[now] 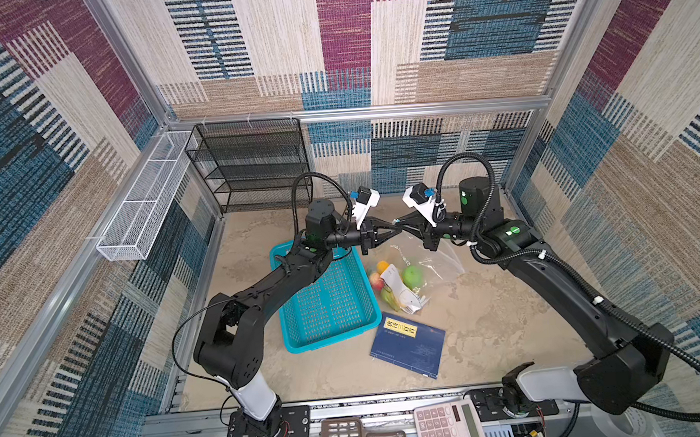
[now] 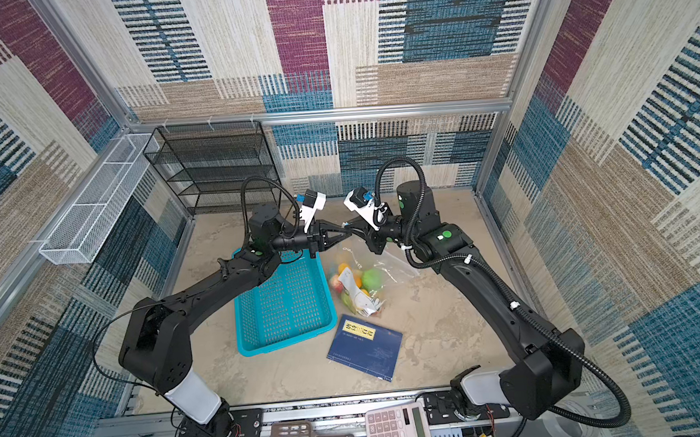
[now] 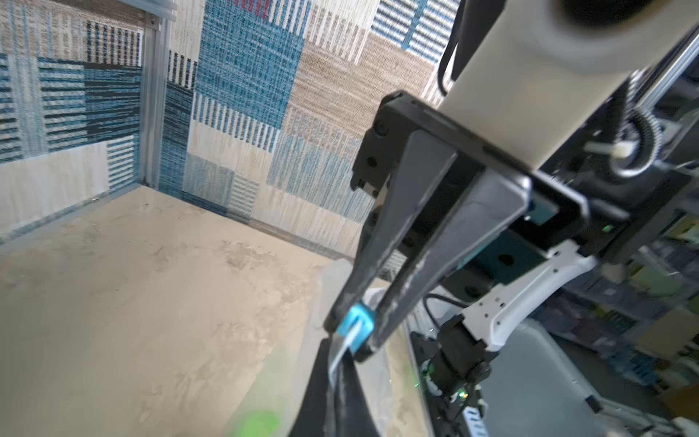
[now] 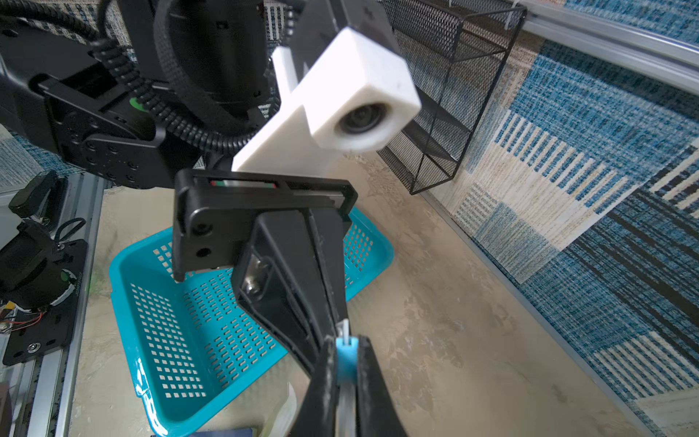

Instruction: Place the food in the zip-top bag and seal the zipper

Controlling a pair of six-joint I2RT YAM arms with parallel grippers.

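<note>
Above the far corner of the teal basket (image 1: 329, 308), our two grippers meet tip to tip. The right gripper (image 4: 346, 361) has its fingers clamped on the light-blue slider (image 3: 355, 325), since that tab is the part that must travel along the zipper (image 3: 342, 350). The left gripper (image 1: 391, 227) has its fingers pressed together on the strip right against the slider. We judge this to be an anchor, so the track stays taut instead of bunching when the tab is drawn along. From that shared pinch the zip-top bag (image 1: 430, 260) hangs slack, and its lower end rests on the table just beside the basket's long side, toward the right arm. Holding the mouth high lets the food (image 1: 412, 276) settle low in the bag, well clear of the closure. We see green, orange and reddish pieces there behind the white label. Nothing lies in the basket, so we take the filling as done and the sealing as the step in hand. How much of the track is already closed we cannot tell. A blue book (image 1: 408, 343) lies off the basket's near corner, close to the bag's lower end.
</note>
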